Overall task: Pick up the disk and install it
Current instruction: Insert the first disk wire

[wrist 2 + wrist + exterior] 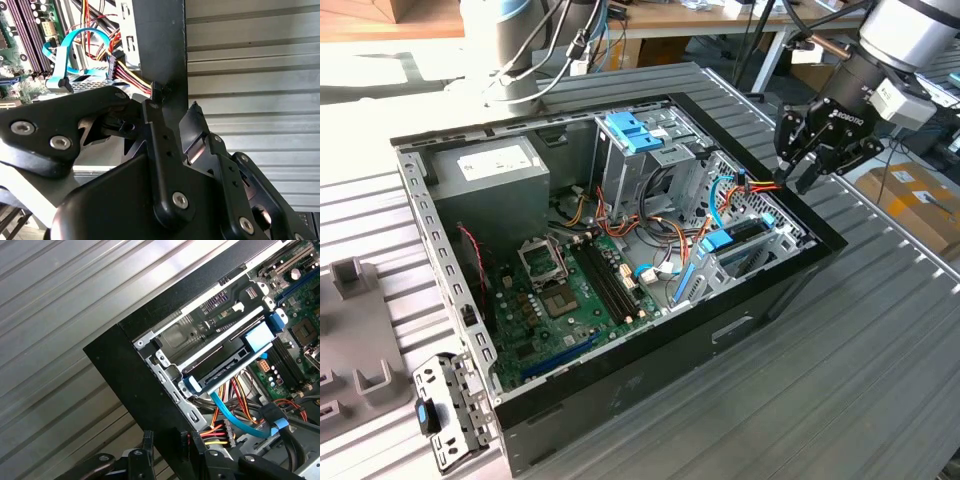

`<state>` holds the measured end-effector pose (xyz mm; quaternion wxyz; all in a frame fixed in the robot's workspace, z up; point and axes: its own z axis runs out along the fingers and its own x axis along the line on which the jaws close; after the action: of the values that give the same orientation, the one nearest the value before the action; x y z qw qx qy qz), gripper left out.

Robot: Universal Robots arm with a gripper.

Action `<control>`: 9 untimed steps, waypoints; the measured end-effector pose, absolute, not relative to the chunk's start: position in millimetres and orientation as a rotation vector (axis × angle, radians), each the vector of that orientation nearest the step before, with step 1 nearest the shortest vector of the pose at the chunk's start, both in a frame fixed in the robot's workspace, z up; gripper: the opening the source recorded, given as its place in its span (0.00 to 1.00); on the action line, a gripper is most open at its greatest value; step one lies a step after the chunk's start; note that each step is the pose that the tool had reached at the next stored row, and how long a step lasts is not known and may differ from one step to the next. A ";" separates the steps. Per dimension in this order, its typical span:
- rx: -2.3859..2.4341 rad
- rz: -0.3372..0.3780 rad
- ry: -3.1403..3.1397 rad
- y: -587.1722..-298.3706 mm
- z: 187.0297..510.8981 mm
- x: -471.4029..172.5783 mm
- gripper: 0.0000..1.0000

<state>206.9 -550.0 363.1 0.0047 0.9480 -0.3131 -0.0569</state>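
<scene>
where the gripper (807,168) hangs: above the rim of the computer case (650,360) on the exterior view's right, near one corner of the case, touching nothing that can be seen.
state of the hand: the black fingers (156,131) stand a little apart with nothing held between them; in the second wrist view the case's black wall shows through the gap.
disk (220,365): lying flat in a metal bay inside the case, at the corner nearest the gripper; only a dark edge of it shows, and its label cannot be made out.
blue rails (259,335): blue plastic at each end of the disk, sitting against the bay's metal guides.
wires (220,432): a red, yellow and orange bundle running on past a black plug just beside the bay to the case's rim.
light-blue cable (235,417): a flat band running out from under the bay, crossing over the wires.
motherboard (565,300): green, flat on the case floor, well apart from the gripper.
power supply (485,170): a grey box in the case's far corner on the exterior view's left.
bracket (635,130): light-blue plastic on top of the tall metal cage.
table (880,340): ribbed metal, bearing the case.
metal plate (445,415): small, with a blue tab, on the table beside the case on the exterior view's left.
</scene>
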 end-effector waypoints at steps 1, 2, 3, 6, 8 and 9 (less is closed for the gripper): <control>2.969 -0.178 -0.981 -550.0 363.0 206.9 0.42; 2.969 -0.178 -0.980 -550.0 363.0 206.9 0.40; 2.969 -0.178 -0.980 -550.0 363.0 206.9 0.34; 2.969 -0.178 -0.980 -550.0 363.2 206.9 0.18; 2.969 -0.178 -0.980 -550.0 363.1 206.9 0.18; 2.969 -0.178 -0.980 -550.0 363.1 206.9 0.18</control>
<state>206.9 -550.0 363.1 0.0048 0.9481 -0.3128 -0.0569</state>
